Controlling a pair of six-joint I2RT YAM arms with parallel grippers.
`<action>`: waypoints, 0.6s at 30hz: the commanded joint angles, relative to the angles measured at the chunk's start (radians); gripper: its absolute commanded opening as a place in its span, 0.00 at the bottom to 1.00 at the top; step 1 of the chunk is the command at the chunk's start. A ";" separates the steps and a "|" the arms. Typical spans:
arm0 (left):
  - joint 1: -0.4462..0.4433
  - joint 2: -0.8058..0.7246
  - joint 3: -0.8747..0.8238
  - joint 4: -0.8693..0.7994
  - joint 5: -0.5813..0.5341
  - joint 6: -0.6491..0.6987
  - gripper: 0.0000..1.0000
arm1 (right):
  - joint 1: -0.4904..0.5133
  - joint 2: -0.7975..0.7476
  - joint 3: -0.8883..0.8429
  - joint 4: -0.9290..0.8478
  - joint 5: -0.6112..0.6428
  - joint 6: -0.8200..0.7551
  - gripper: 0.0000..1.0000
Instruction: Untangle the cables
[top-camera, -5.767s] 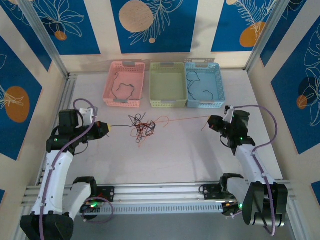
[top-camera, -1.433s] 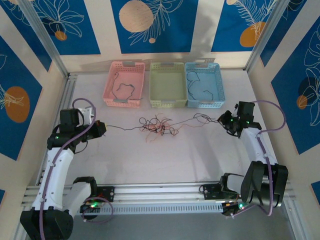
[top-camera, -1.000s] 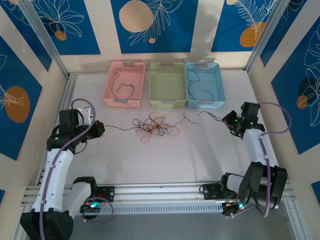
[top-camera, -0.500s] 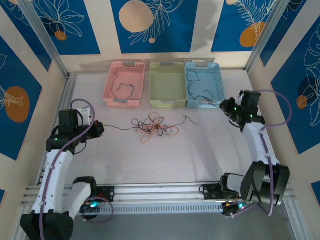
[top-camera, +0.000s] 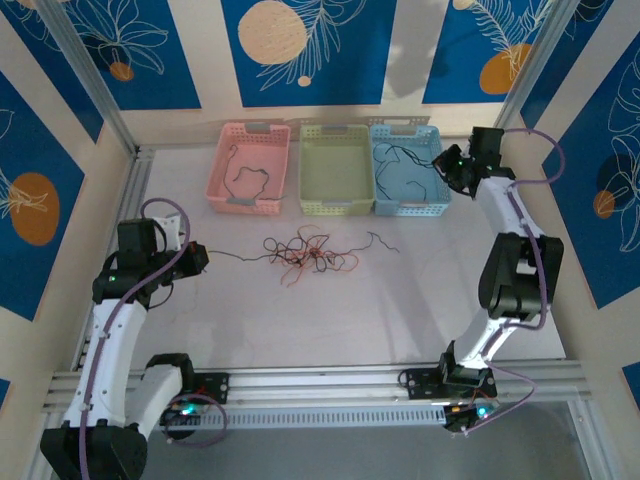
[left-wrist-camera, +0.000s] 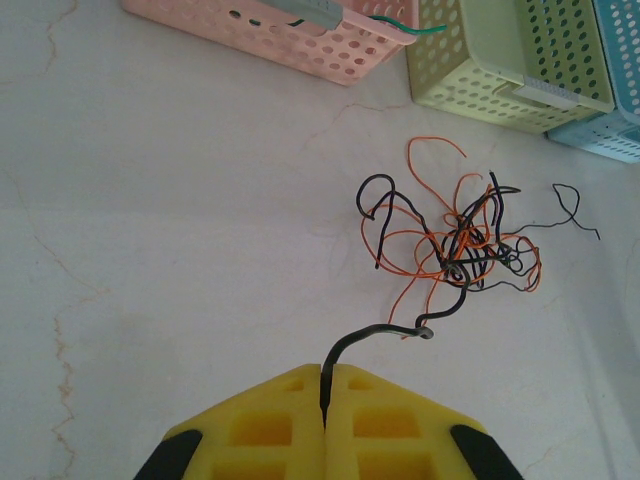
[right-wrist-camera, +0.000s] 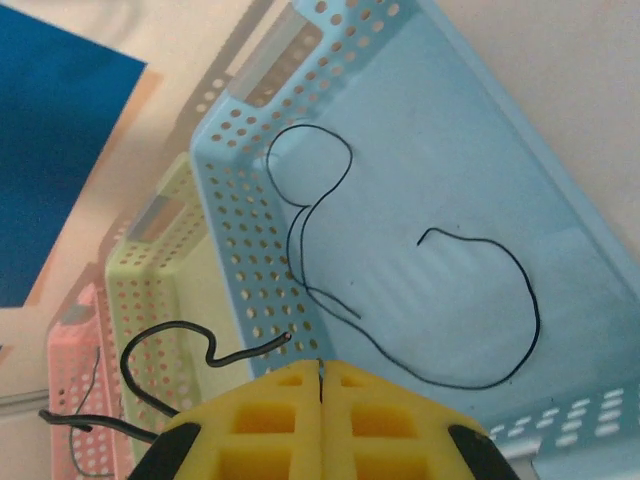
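Note:
The tangled cables (top-camera: 308, 252) lie mid-table as a clump of black and orange wires, also seen in the left wrist view (left-wrist-camera: 460, 245). My left gripper (top-camera: 203, 254) sits left of the clump, its yellow fingers (left-wrist-camera: 325, 375) shut on the end of a black cable that runs into the tangle. My right gripper (top-camera: 441, 160) hovers at the blue basket's (top-camera: 410, 210) right rim, shut (right-wrist-camera: 320, 368), with a separate black cable (right-wrist-camera: 170, 340) curling out to its left. Two thin black cables (right-wrist-camera: 480, 300) lie inside the blue basket (right-wrist-camera: 250, 260).
A pink basket (top-camera: 248, 130) holding a dark cable and a light-green basket (top-camera: 337, 132) stand in a row left of the blue one at the table's back. Walls enclose the table on both sides.
My right gripper has pulled a black cable free of the clump and carried it back and up to the blue basket. The clump has slackened towards the middle. The left arm stayed put.

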 joint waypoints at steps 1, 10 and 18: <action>0.008 -0.007 0.003 -0.006 0.020 -0.001 0.00 | 0.010 0.054 0.069 -0.049 0.048 0.028 0.00; 0.008 -0.006 0.002 -0.005 0.021 -0.001 0.00 | 0.025 0.183 0.191 -0.090 0.113 0.058 0.01; 0.008 -0.003 0.002 -0.004 0.028 -0.001 0.00 | -0.001 0.249 0.283 -0.205 0.022 0.251 0.02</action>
